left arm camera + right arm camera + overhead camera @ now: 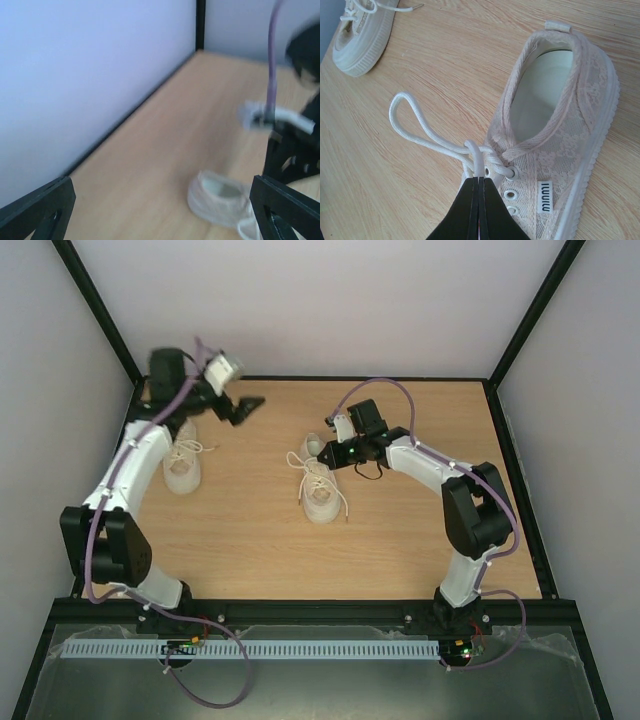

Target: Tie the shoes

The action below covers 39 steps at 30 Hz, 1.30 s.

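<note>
Right wrist view shows the right gripper (478,180) clenched, its two black fingers pressed together on the lace (476,159) where it crosses above the top eyelets of the right shoe (570,115). A single loop (412,125) is laid flat on the table (445,65) beside that shoe. The right shoe lies near the middle of the table. The left shoe (183,464) lies well apart from it, toward the left wall. The left gripper (160,197) is released, with its fingers spread wide and nothing between them, over the far-left part of the table.

The step in hand is judged to be forming the bow on the right shoe. The crossing should be pinched low against the tongue so that the loop is not pulled out. The second strand should be taken by the left gripper close to the crossing. Tension should be applied evenly so that the light shoe is not dragged.

The toe of the right shoe is cut off at the frame edge, and the free lace ends cannot be traced. The left wrist view is blurred. Whether the left shoe is tied cannot be told.
</note>
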{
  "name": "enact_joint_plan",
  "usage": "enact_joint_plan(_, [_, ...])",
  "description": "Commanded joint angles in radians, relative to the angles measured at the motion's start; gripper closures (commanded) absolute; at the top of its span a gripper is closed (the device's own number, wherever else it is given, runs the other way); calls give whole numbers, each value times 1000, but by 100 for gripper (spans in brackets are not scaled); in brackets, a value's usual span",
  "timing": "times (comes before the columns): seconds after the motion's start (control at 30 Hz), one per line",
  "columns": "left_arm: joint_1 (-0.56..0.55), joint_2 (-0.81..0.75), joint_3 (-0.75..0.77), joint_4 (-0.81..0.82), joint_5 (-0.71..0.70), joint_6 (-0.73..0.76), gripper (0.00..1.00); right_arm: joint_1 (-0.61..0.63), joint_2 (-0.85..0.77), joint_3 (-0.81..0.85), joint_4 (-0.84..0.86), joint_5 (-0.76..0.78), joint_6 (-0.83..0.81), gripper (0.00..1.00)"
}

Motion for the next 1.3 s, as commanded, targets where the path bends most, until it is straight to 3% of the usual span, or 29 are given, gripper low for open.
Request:
enact_joint_plan(0.0, [103,71,264,-179,352,-278,0,-1,-6,-10,-8,-24,-5,99])
enact_joint_plan(0.07, [98,116,442,-465,335,-68,0,-1,-7,-20,11,-30,-1,99])
enact_joint_plan(0.1, [86,101,475,-540,260,17,1,-1,-6,-25,19,-34,2,99])
enact_joint_plan(0.2, [75,-82,321,-367,-16,116,0,-1,-7,-35,34,-43,11,99])
enact_joint_plan(0.27, [74,-206,210,-234,-113,159,1,-1,-12,-46,51,-46,16,99])
enact_joint_plan(0.37, [76,-319,113,-94,-301,-101,0,-1,-23,-62,70,-53,22,99])
enact_joint_plan(0.4, [75,-334,94,-125,-264,-113,0,-1,-25,-67,77,-54,23,99])
enact_joint_plan(0.47, [66,-348,46,-257,-55,16,0,-1,-30,-78,92,-67,29,99])
enact_joint_plan(0.53, [10,-374,-71,-268,49,63,5,-1,-34,-85,107,-71,35,99])
enact_joint_plan(0.57, [-124,-412,-251,-181,31,204,15,-1,-37,-97,127,-71,43,99])
enact_joint_plan(0.6, [-184,-428,-322,-144,6,285,19,-1,-38,-100,131,-73,45,99])
enact_joint_plan(0.67, [-285,-452,-468,-57,-43,434,21,-2,-35,-100,129,-79,42,99])
enact_joint_plan(0.7, [-323,-457,-531,19,-59,495,18,-1,-34,-98,126,-82,37,99])
enact_joint_plan(0.77, [-364,-436,-650,195,-102,533,2,-1,-32,-94,118,-89,31,99])
enact_joint_plan(0.8, [-367,-398,-684,270,-113,552,1,-1,-33,-94,119,-94,32,99])
enact_joint_plan(0.9, [-366,-209,-629,350,-152,533,0,-1,-33,-88,120,-110,31,99])
enact_joint_plan(1.0, [-364,-65,-510,384,-127,501,7,-1,-27,-79,113,-114,25,99])
enact_joint_plan(1.17, [-358,21,-529,537,-114,558,7,-4,-30,-65,83,-106,4,99])
enact_joint_plan(1.27, [-346,92,-469,495,-97,588,7,-5,-29,-51,72,-121,-3,99])
